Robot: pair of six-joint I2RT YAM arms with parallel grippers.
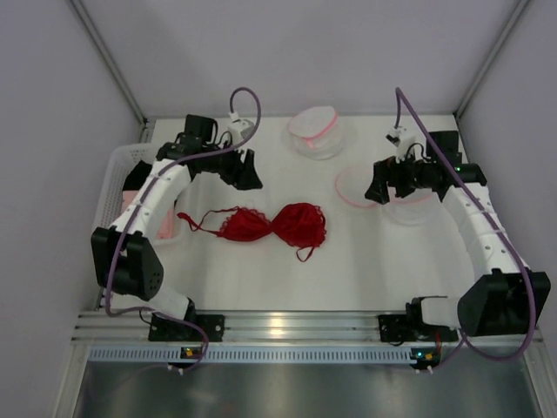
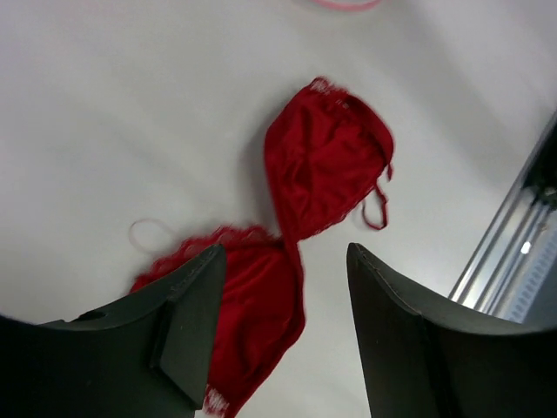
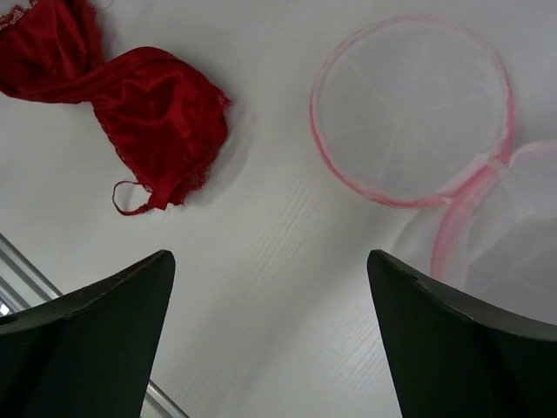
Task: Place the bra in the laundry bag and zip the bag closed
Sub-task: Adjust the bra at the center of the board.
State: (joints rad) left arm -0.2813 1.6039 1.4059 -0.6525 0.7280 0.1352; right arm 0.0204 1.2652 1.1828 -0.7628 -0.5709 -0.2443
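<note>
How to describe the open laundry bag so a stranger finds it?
On the white table, look at its right half. The laundry bag there is white mesh, pink-rimmed; unlike the domed bag at the back, its round lid lies open.

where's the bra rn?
Top view: bra lies on the table, centre-left, just near-side of the left tool; the open bag is off to its right.

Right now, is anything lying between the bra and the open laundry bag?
Nothing visible. Only bare table separates the bra from the pink-rimmed laundry bag to its right; the right pincer hangs open above the bag.
</note>
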